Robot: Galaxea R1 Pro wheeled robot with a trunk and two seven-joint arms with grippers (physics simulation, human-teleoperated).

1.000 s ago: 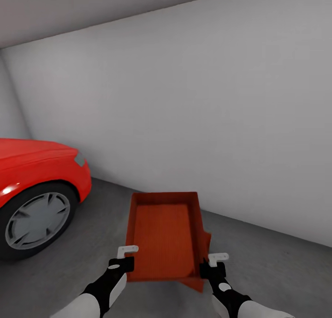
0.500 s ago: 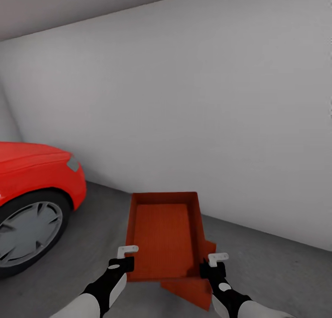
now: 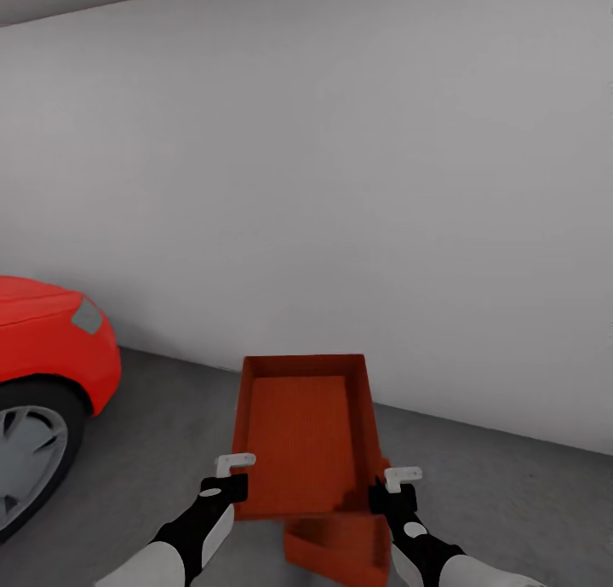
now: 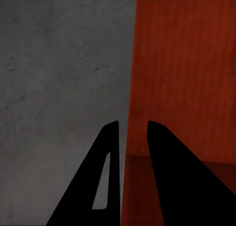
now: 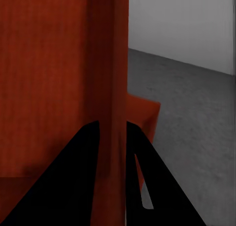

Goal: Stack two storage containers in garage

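Orange-red upper container (image 3: 300, 434) is clamped at its side walls by left gripper (image 3: 225, 487) and right gripper (image 3: 392, 495), above the second container (image 3: 336, 543) on concrete floor (image 3: 170, 425); red car (image 3: 42, 348) at 9 o'clock.

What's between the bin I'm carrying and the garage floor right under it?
In the head view, the second container sits on the concrete floor below the held container, partly hidden by it. The right wrist view shows its corner.
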